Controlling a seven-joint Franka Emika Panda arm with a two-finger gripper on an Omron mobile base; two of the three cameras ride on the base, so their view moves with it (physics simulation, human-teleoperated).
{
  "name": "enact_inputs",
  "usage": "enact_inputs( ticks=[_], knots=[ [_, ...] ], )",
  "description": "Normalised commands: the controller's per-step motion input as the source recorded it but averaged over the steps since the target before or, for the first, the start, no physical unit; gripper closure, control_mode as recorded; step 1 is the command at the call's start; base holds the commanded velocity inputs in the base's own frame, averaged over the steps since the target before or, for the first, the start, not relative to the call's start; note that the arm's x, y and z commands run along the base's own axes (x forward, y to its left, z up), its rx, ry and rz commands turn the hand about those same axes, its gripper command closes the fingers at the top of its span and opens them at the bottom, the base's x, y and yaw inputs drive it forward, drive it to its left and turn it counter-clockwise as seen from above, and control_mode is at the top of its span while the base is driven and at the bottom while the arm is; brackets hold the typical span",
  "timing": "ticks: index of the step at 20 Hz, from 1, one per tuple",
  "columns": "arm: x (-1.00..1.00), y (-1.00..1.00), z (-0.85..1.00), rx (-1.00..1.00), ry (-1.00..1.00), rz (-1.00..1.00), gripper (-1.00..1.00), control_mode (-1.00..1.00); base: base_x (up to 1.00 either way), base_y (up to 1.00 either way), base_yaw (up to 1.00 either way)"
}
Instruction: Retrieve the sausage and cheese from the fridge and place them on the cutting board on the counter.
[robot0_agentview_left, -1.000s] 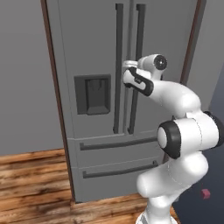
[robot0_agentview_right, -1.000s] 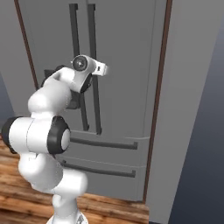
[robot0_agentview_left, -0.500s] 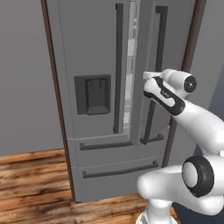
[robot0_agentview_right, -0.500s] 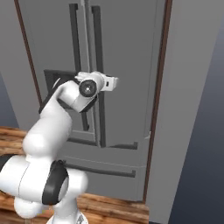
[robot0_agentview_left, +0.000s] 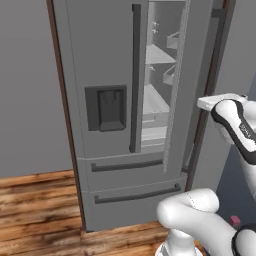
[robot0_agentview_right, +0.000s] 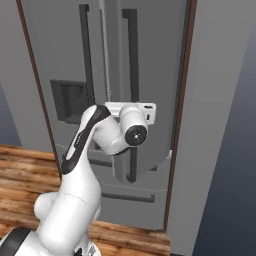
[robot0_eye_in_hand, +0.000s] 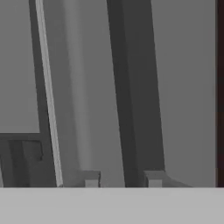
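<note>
Reaching at the tall grey fridge (robot0_agentview_left: 107, 60) just ahead, right door (robot0_agentview_right: 150, 60) part open on pale shelves (robot0_agentview_left: 155, 105), gripper (robot0_eye_in_hand: 121, 179) open in front of dark handle (robot0_eye_in_hand: 131, 109), not squeezing it.

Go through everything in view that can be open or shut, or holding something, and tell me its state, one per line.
fridge left door, closed.
fridge right door, swung partly open, pale shelves showing in the gap.
upper drawer, closed.
lower drawer, closed.
gripper, open in front of the right door handle; not clamped on it.
</note>
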Motion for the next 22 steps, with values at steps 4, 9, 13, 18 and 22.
enact_inputs(
  ticks=[4,9,13,18,22],
  knots=[
    [-0.47,0.0,-0.08,0.0,0.0,0.08,-1.0,-1.0,0.0,0.0,0.0],
    [-1.0,0.01,0.08,0.0,-0.17,0.12,-1.0,-1.0,0.0,0.0,0.0],
    [-0.93,0.64,0.29,-0.07,-0.25,0.03,-1.0,-1.0,0.0,0.0,0.0],
    [-0.15,1.0,-0.01,-0.35,0.16,-0.12,-1.0,-1.0,0.0,0.0,0.0],
    [0.08,1.0,-0.04,-0.38,0.31,-0.12,-1.0,-1.0,0.0,0.0,0.0]
  ],
)
